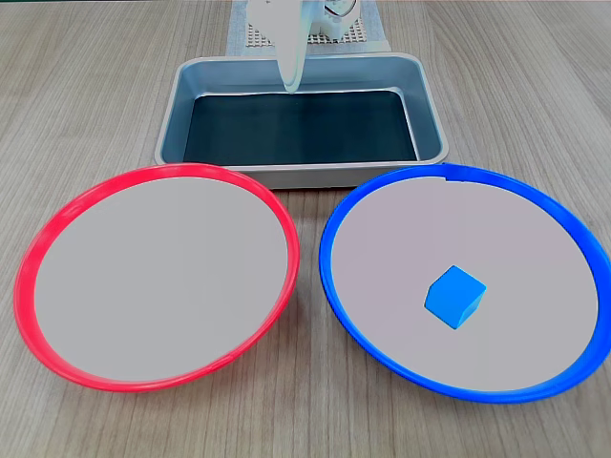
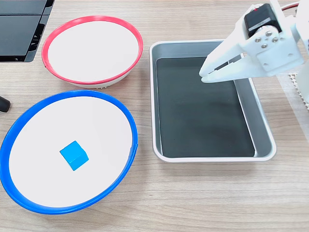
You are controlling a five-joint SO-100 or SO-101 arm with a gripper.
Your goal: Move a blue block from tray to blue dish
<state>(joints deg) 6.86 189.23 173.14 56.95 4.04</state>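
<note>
blue block [image 1: 454, 296] is seen lying on the pale inside of the blue dish [image 1: 336, 277], a little off the middle, with nothing touching it; in both fixed views it rests flat with one corner turned toward the camera [image 2: 74, 155]. the gripper [image 2: 205, 76] is held above the tray [image 2: 207, 46], well apart from the block, and nothing is carried in it. its two white fingers [image 2: 219, 53] are seen nearly together at the tips, with only a narrow gap between them, and they are pointed toward the side of the tray nearest the dishes. in a fixed view the gripper [image 1: 291, 84] is seen as a white tapering shape hanging over the far wall of the tray [image 1: 172, 114], its tip above the black floor. the tray floor is bare in both fixed views. the blue dish [image 2: 129, 121] is set just beside the tray on the wooden surface [image 2: 193, 203], and a red dish [image 2: 137, 43] of the same size is placed next to it, the two rims near each other. the red dish [image 1: 29, 258] holds nothing. a dark flat object [image 2: 19, 29] is partly seen at the corner of a fixed view, beside the red dish.
</note>
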